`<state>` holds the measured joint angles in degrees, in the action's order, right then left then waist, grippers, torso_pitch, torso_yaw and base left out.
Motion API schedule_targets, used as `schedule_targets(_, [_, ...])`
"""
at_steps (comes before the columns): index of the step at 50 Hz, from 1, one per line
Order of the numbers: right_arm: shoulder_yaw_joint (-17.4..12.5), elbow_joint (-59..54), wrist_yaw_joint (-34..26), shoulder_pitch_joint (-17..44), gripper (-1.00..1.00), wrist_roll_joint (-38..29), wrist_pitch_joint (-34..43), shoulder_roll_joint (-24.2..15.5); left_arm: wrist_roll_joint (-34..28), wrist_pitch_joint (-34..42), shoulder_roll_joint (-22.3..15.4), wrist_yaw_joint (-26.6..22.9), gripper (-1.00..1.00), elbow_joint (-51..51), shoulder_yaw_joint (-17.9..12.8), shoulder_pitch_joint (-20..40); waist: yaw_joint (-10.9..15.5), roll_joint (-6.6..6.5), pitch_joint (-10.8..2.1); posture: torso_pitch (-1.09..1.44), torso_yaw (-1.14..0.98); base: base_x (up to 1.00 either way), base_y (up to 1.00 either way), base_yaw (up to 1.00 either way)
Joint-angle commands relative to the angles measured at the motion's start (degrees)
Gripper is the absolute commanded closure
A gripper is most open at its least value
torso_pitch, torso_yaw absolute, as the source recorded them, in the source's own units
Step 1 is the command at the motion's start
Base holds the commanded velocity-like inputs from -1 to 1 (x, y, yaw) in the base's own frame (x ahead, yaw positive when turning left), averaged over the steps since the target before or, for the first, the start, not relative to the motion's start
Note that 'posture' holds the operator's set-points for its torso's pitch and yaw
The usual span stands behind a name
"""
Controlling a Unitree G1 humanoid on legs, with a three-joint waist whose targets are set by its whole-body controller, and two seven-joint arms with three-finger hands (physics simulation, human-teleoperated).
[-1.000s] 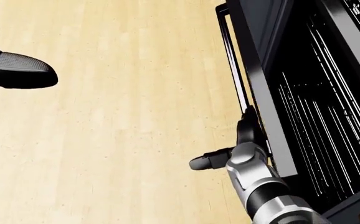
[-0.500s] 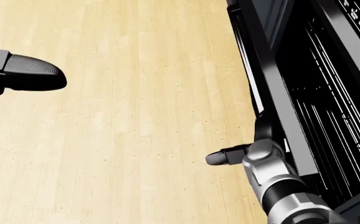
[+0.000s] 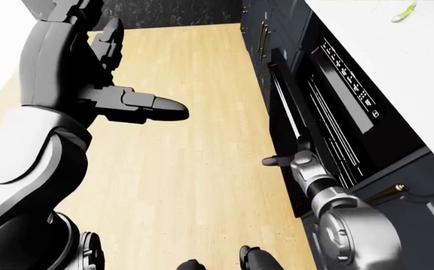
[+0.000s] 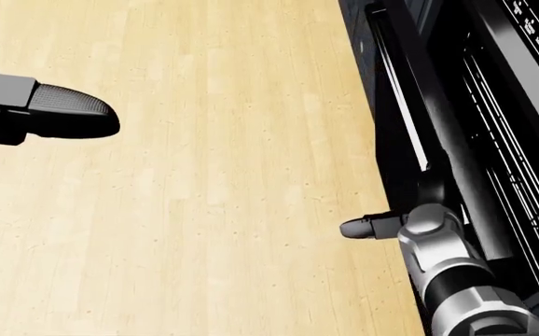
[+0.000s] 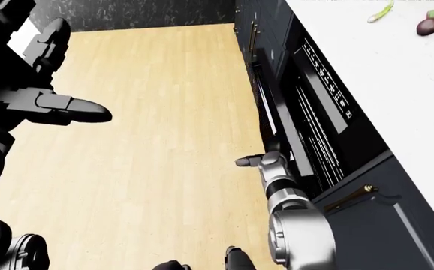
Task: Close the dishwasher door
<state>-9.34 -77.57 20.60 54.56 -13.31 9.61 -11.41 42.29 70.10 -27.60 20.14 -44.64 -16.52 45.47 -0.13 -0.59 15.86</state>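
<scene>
1. The robot's left hand [image 3: 119, 104], grey and black with three fingers, hangs at the left of the left-eye view over the pale wooden plank floor [image 3: 195, 169]. Its fingers are spread loose, it holds nothing, and it is well apart from the appliance.

2. The robot's right hand [image 4: 410, 210] is pressed against the outer face of the black dishwasher door [image 4: 419, 119], near its lower end in the head view. One finger sticks out sideways over the floor. How the other fingers lie against the door I cannot tell, but nothing shows them wrapped round anything.

3. The door stands steeply raised and only a narrow gap remains, so by my judgement the closing push is well along. The next move calls for steady pressure toward the cabinet until the door seats under the black control panel with white markings [image 3: 348, 84].

4. Inside the gap, thin light wires of the dishwasher rack [image 4: 512, 175] show; whether it holds dishes I cannot tell.

5. At the far right, the white countertop [image 5: 382, 73] carries a few small vegetables.
</scene>
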Motion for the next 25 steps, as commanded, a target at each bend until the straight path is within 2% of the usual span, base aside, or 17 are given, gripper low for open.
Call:
schedule_targets(1, [-0.14,0.9,0.29,1.2,-1.0,0.25,0.01,-0.82,-0.29,-1.0,-0.44,0.2,-1.0,-1.07,-1.08,1.72,-0.08,0.0,-1.99,0.46,0.0,0.0,0.0,0.0])
schedule_targets(9, [-0.38,0.95,0.03,0.71,-1.0,0.75,-0.07,-2.4,-0.41,-0.33,-0.15,0.09,-1.0,-1.42,-1.09,2.18,-0.03,0.23,-1.98,0.46,0.0,0.0,0.0,0.0])
schedule_targets(25, [0.41,0.67,1.1,-0.7,-1.0,-3.51,3.22,-5.4,0.73,-0.37,-0.13,0.64,-1.0,-2.29,-1.69,1.37,0.32,0.46,-2.0,0.46,0.0,0.0,0.0,0.0])
